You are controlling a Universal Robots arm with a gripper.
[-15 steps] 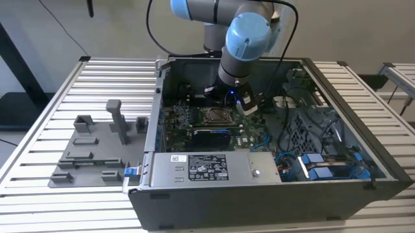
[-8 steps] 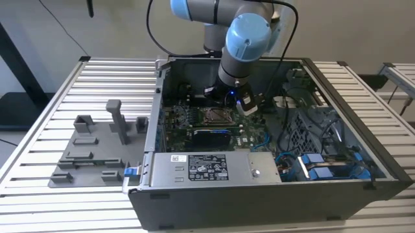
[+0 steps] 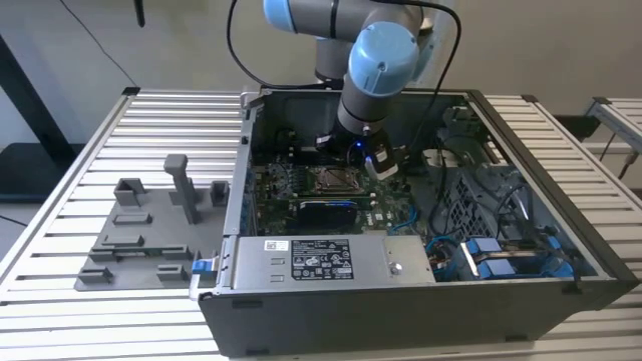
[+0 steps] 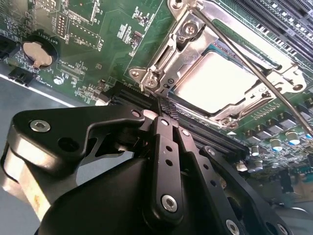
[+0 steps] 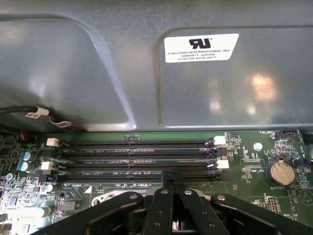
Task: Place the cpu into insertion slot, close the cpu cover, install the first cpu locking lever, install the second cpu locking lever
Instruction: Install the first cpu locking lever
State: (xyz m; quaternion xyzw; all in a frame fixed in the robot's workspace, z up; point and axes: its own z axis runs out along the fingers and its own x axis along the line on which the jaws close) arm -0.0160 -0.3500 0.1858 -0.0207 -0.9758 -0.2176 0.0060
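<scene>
Pale wall behind; slatted metal table; black stand at exterior view's left.

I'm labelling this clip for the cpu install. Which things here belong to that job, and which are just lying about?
Job in hand:
cpu, seated in the insertion slot
cpu cover, down over it
locking lever, crossing the cover
claw, shut, beside the slot

Lying about:
memory slots
coin battery
power supply
grey fixture tray
</scene>
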